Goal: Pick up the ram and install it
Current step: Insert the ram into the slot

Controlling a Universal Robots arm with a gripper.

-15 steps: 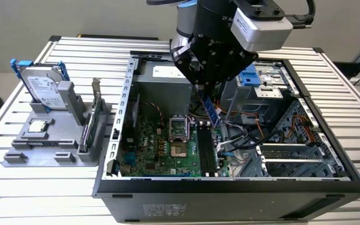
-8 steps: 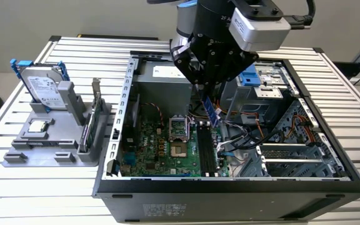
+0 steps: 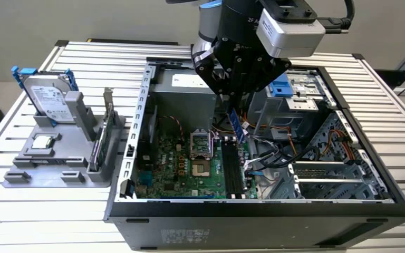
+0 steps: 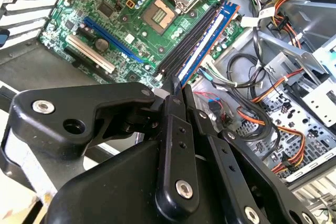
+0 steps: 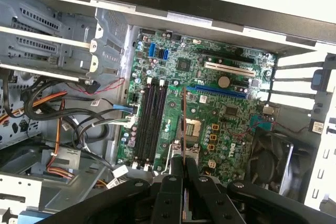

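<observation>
The ram (image 3: 236,126) is a thin blue stick hanging on end from my gripper (image 3: 231,103), which is shut on its upper end. It hovers inside the open computer case (image 3: 139,132), just above the black memory slots (image 3: 231,163) on the green motherboard (image 3: 167,163). In the second wrist view the ram (image 4: 210,38) runs as a blue strip out from the gripper (image 4: 176,90), beside the black slots (image 4: 189,40). In the first wrist view the ram (image 5: 184,119) shows edge-on as a thin line ahead of the gripper (image 5: 181,156), a little to one side of the slots (image 5: 152,124).
The processor socket (image 3: 199,145) lies next to the slots. Bundled cables (image 3: 280,153) and a metal drive cage (image 3: 329,179) fill the case on the exterior view's right. A grey fixture (image 3: 40,163) on the exterior view's left holds a hard drive (image 3: 48,97) and an upright card (image 3: 103,137).
</observation>
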